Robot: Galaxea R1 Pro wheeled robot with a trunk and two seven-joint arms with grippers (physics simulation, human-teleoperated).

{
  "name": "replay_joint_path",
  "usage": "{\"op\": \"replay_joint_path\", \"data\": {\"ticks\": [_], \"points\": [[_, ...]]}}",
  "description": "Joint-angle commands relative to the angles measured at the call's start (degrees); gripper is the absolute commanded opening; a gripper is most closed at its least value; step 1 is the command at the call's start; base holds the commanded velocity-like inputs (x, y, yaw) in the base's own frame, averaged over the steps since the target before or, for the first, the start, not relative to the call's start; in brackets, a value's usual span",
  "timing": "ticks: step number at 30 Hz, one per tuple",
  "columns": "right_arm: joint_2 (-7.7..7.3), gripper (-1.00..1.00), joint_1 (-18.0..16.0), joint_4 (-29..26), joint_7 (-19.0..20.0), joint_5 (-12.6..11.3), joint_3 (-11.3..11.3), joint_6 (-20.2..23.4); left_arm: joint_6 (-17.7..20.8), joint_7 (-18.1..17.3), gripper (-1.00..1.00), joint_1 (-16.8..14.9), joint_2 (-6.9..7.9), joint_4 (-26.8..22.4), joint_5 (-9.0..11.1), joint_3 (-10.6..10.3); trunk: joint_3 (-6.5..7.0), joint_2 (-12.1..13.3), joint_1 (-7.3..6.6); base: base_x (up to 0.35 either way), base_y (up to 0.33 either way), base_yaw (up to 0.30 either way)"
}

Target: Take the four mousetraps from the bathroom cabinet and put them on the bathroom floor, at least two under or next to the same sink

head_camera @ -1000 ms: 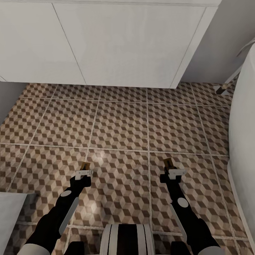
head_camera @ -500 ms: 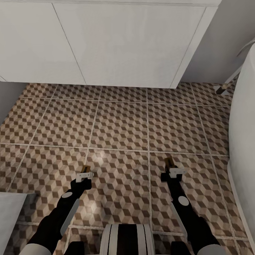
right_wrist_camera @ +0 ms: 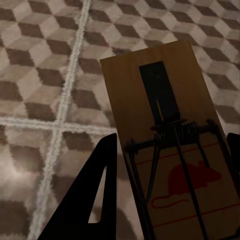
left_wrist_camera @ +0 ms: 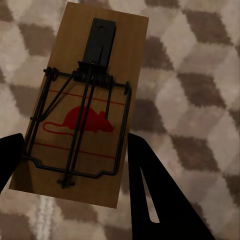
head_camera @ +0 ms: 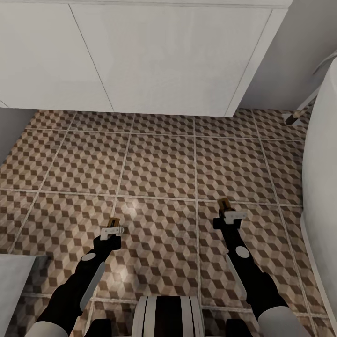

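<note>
Each arm holds a mousetrap out over the bathroom floor (head_camera: 159, 168), large square tiles printed with a brown-and-beige cube pattern and pale grout lines. The left pincer (head_camera: 112, 230) is closed on the left mousetrap (left_wrist_camera: 82, 105), a flat tan wooden board carrying a dark wire spring frame, a black metal tab near one end, and a red mouse silhouette with thin red lines; the pincer's dark fingers (left_wrist_camera: 155, 195) press against the board's two long edges. The right pincer (head_camera: 232, 216) grips the right mousetrap (right_wrist_camera: 165, 115) the same way, with one black finger (right_wrist_camera: 95, 195) plain beside the board and the other cut off at the picture's edge, as is the board's near end. From the head camera both traps appear only as small tan slivers beyond the white pincer tips, their details too small to read. Whether the boards touch the tiles cannot be told. A white cabinet front (head_camera: 140, 56) stands beyond the arms, and a white curved fixture (head_camera: 323, 187), partly cut off, rises on the right.
</note>
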Motion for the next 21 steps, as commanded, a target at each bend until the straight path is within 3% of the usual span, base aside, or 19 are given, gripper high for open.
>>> {"op": "replay_joint_path", "data": {"ticks": [1, 12, 21], "points": [[-0.06, -1.0, 0.0, 0.0, -0.3, 0.1, 0.3, -0.1, 0.2, 0.6, -1.0, 0.0, 0.11, -0.1, 0.4, -0.3, -0.03, 0.0, -0.01, 0.0, 0.0, 0.0], [-0.07, -1.0, -0.1, -0.9, -0.5, 0.1, 0.4, -0.1, 0.0, 0.6, -1.0, 0.0, 2.01, -2.8, 0.4, -0.4, -0.03, 0.0, -0.01, 0.0, 0.0, 0.0], [-0.07, -1.0, -0.1, -1.2, -0.6, 0.1, 0.4, -0.1, -0.1, 0.6, -1.0, 0.0, 2.49, -4.5, 0.4, -0.6, -0.03, 0.0, -0.01, 0.0, 0.0, 0.0]]}}
